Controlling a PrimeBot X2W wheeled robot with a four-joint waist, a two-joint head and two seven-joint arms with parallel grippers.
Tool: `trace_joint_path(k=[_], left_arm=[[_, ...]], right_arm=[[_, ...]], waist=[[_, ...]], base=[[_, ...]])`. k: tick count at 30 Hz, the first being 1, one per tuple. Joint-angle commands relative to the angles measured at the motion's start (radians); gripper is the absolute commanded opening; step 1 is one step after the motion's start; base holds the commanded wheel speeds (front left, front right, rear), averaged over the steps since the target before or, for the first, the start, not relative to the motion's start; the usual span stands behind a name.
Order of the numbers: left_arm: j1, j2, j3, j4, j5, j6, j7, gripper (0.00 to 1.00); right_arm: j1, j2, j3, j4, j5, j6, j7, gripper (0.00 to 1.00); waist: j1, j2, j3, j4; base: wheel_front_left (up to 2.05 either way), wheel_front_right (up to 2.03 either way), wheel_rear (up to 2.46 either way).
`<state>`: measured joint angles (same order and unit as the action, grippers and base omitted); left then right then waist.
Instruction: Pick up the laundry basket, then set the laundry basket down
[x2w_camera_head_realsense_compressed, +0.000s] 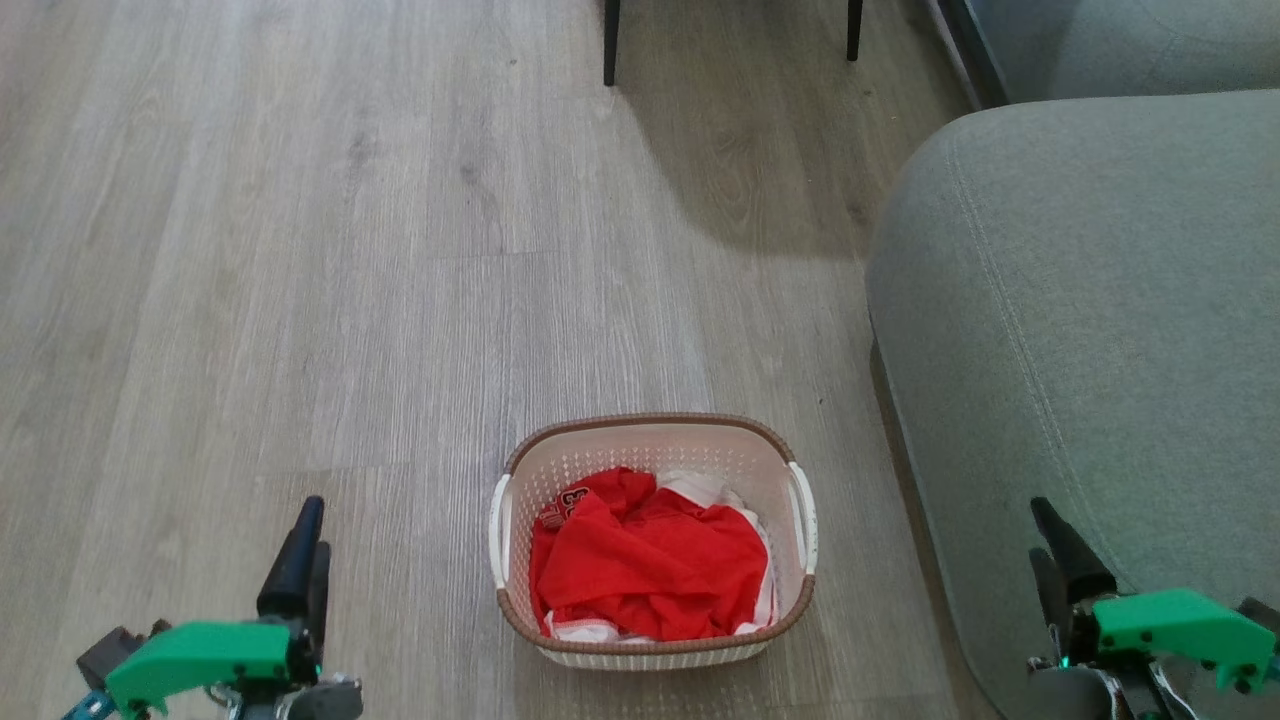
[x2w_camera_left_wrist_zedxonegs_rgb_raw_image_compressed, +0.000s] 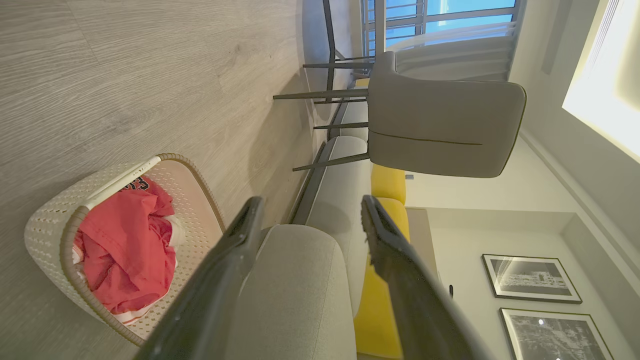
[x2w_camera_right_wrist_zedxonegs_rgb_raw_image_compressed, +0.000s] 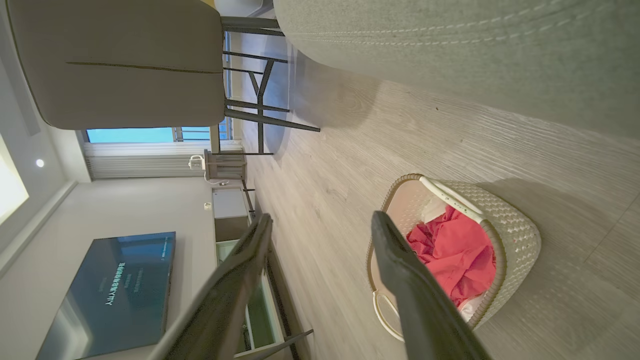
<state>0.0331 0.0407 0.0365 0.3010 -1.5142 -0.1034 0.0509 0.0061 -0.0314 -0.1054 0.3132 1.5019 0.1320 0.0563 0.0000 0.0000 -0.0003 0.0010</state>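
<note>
Left gripper (x2w_camera_left_wrist_zedxonegs_rgb_raw_image_compressed: 311, 202): fingers spread wide, released, nothing between them, touching nothing. It sits low at near left, over the wood floor (x2w_camera_head_realsense_compressed: 300, 250), fingers pointing away from the robot.

Right gripper (x2w_camera_right_wrist_zedxonegs_rgb_raw_image_compressed: 322, 218): also spread wide, released, empty. It is at near right, in front of the near edge of the grey sofa (x2w_camera_head_realsense_compressed: 1080, 330); cannot tell if it touches the fabric.

Laundry basket (x2w_camera_head_realsense_compressed: 650, 420): stands upright on the floor, near the robot, between the two grippers and well apart from both. It is closer to the sofa on its right, with a strip of floor between them. Cream walls with holes, brown woven rim, a white handle on the left side (x2w_camera_head_realsense_compressed: 497, 530) and another on the right side (x2w_camera_head_realsense_compressed: 805, 515). Neither handle is gripped.

In the basket: a crumpled red shirt (x2w_camera_head_realsense_compressed: 650, 570) covers most of the bottom, with dark lettering at its far left corner, too small to read. White cloth (x2w_camera_head_realsense_compressed: 705, 488) lies under it, showing at the far side and along the near edge. The load stays below the rim.

Far side: dark legs of a grey chair (x2w_camera_left_wrist_zedxonegs_rgb_raw_image_compressed: 440, 130) stand on the floor beyond the basket. Yellow cushions (x2w_camera_left_wrist_zedxonegs_rgb_raw_image_compressed: 387, 185) lie on the sofa further back.
</note>
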Motion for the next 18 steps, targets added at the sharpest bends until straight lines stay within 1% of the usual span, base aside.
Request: trace_joint_path(k=[1,8,13,14,18], left_arm=[[-0.052,0.005,-0.004,-0.048,0.031,0.005,-0.010,1.00],[-0.057,0.006,-0.019,-0.078,0.131,0.023,-0.030,1.00],[-0.059,0.006,-0.033,-0.098,0.222,0.033,-0.045,1.00],[-0.059,0.006,-0.039,-0.104,0.261,0.037,-0.051,1.00],[-0.059,0.006,-0.050,-0.115,0.346,0.045,-0.062,1.00]], right_arm=[[-0.037,-0.006,0.005,-0.046,-0.033,0.000,-0.015,1.00],[-0.037,-0.007,0.018,-0.082,-0.144,0.000,-0.035,1.00],[-0.037,-0.007,0.027,-0.107,-0.224,0.000,-0.050,1.00],[-0.036,-0.008,0.031,-0.116,-0.255,0.000,-0.056,1.00],[-0.036,-0.008,0.040,-0.131,-0.320,0.000,-0.068,1.00]], waist=[[0.0000,0.0000,0.000,0.000],[0.0000,0.0000,0.001,0.002],[0.0000,0.0000,0.002,0.003],[0.0000,0.0000,0.003,0.003],[0.0000,0.0000,0.004,0.003]], base=[[0.00,0.00,0.00],[0.00,0.00,0.00],[0.00,0.00,0.00],[0.00,0.00,0.00],[0.00,0.00,0.00]])
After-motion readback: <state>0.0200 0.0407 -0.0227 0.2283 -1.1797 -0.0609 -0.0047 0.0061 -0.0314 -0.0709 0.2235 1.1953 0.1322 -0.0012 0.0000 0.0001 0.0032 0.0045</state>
